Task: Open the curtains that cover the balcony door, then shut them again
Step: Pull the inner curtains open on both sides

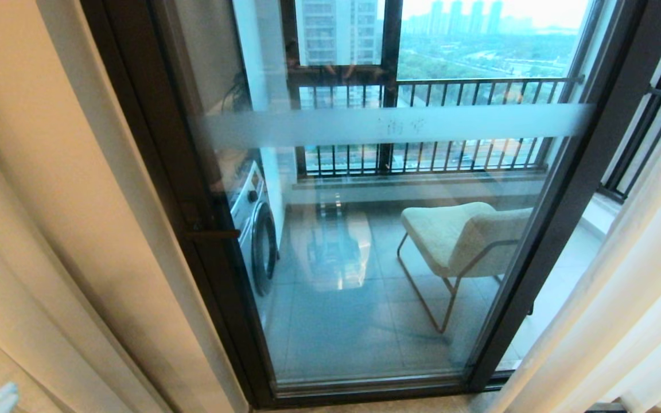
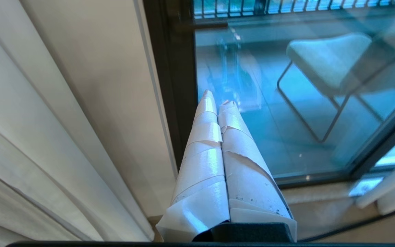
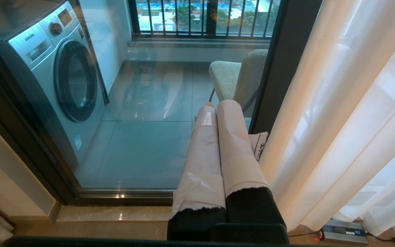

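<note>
- Curtains are parted: cream drape (image 1: 61, 201) bunched on the left, white sheer (image 1: 634, 275) on the right, both cut off by the frame edges, tops and hems out of the head view.
- Folds run floor to ceiling; in the head view they lean outward, away from the glass between them.
- Balcony door (image 1: 388, 246) stands uncovered in the middle, dark frame upright, frosted band (image 1: 399, 125) running level across the pane.
- Through the glass: washing machine (image 1: 256, 229) on the left, partly hidden by the door frame; chair (image 1: 462, 235) on the right, its back crossed by the right frame post; railing (image 1: 451, 126) behind.
- Left gripper (image 2: 218, 97): taped fingers pressed together, holding nothing, tips pointing at the door's left frame just beside the cream drape. Only a pale corner shows at the bottom left of the head view.
- Right gripper (image 3: 219, 104): fingers closed, empty, low beside the sheer, pointing at the glass. Not in the head view.
- Small box with cable (image 3: 343, 233) on the floor under the sheer; markings unreadable.
</note>
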